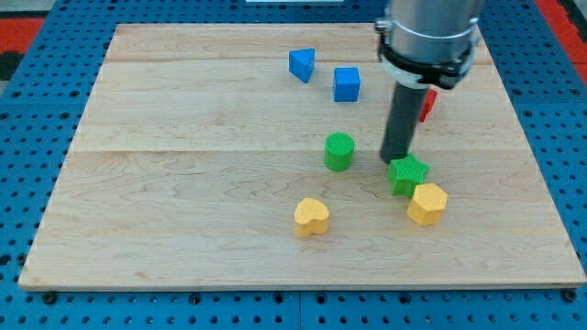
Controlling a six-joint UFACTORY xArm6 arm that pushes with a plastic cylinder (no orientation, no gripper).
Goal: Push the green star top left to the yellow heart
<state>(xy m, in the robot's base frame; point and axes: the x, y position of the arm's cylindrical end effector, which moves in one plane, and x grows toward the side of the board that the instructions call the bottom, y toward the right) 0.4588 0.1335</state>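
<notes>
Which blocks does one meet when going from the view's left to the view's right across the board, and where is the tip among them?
Blue triangle → yellow heart → green cylinder → blue cube → my tip at the green star's upper left edge → yellow hexagon. The red block, partly hidden behind the rod, is left out.

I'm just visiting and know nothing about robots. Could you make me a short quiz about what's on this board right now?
1. True or false: my tip is at the upper-left edge of the green star.
2. Which block sits against the green star's lower right? A) blue cube B) yellow hexagon C) green cylinder
3. What shape is the yellow block nearest the view's bottom?

Key: 1 true. 2 B, the yellow hexagon. 3 a heart, the yellow heart.
</notes>
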